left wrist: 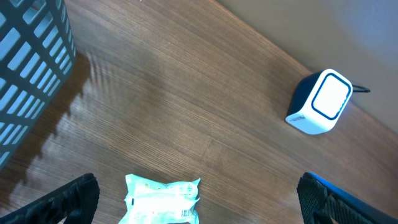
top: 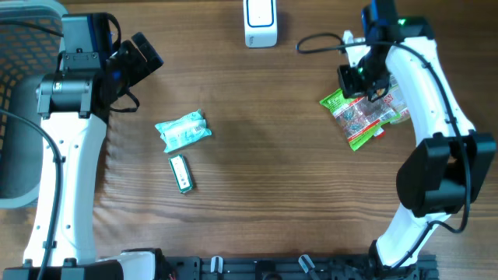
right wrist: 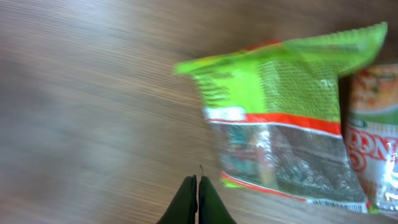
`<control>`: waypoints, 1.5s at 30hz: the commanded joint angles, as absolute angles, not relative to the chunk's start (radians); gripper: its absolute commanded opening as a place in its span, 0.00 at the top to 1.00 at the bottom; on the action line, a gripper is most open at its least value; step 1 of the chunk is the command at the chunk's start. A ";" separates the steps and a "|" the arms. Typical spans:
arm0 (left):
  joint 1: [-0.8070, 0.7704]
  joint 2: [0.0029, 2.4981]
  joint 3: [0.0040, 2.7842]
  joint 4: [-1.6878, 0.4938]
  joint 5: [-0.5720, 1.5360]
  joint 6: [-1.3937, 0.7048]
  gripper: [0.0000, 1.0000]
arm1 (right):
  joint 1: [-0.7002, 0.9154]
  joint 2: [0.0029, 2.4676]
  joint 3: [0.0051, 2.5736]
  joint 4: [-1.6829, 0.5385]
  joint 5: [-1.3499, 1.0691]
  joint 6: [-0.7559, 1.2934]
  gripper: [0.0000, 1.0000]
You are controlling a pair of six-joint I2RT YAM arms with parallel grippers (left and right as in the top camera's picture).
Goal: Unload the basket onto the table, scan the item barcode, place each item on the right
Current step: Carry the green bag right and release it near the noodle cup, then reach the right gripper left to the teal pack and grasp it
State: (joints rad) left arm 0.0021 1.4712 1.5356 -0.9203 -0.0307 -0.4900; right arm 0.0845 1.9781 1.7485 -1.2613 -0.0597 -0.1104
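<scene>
Fingertips [right wrist: 189, 200] of my right gripper [right wrist: 198, 183] together, empty, seen only by its wrist camera; green snack bag [right wrist: 280, 106] at two o'clock. My left gripper [left wrist: 199, 202] stands wide apart.

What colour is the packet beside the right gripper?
The packet is bright green with a red-orange band; clearest in the right wrist view.

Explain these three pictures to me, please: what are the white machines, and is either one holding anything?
They are two robot arms at a wooden table. One picture looks down from above; the other two come from a camera on each wrist. The left gripper is open and empty, facing a pale packet. The right gripper is shut and empty, beside a green bag. Also there: a small green pack, a white scanner, and a basket at the left.
</scene>
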 commanded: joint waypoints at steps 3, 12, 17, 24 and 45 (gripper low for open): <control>0.007 1.453 1.551 -0.918 -0.027 -0.471 0.00 | 0.084 1.988 1.553 -1.050 0.222 0.010 0.96; 0.007 1.453 1.551 -0.918 -0.027 -0.471 0.00 | 0.091 1.959 1.567 -1.004 0.123 0.000 0.60; 0.007 1.453 1.551 -0.918 -0.027 -0.471 0.00 | 0.118 1.856 1.699 -1.055 -0.395 0.000 0.00; 0.007 1.453 1.551 -0.918 -0.027 -0.471 0.00 | 0.212 1.816 1.679 -0.914 -0.853 0.015 0.04; 0.007 1.453 1.551 -0.918 -0.027 -0.471 0.00 | 0.775 2.232 1.533 -0.229 -0.416 0.304 0.08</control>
State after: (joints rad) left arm 0.0021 1.4712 1.5356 -0.9207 -0.0307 -0.4896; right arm 0.7570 2.1540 1.5448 -0.2588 -0.5011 0.2989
